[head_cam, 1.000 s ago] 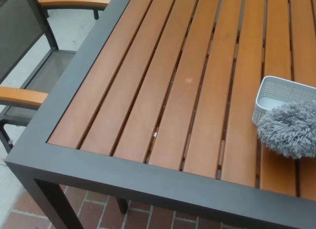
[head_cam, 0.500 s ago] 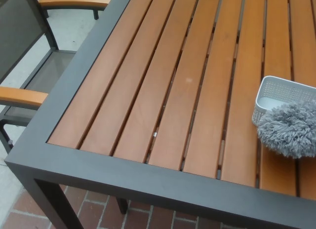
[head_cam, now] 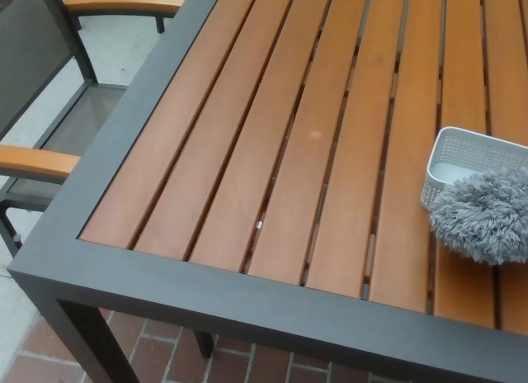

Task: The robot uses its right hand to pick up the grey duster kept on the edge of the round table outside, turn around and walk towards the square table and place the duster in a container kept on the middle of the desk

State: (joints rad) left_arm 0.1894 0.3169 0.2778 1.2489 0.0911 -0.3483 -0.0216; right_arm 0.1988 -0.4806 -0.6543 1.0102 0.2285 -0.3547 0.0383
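duster (head_cam: 483,216) over container (head_cam: 470,156) rim, unheld

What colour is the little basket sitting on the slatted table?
White, with a perforated wall; the container shows best in the head view, beside the grey duster.

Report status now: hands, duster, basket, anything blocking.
Both hands out of view. Grey duster at right edge, overlapping the near rim of the white basket, not clearly inside. Table slats bare around it, nothing blocking.
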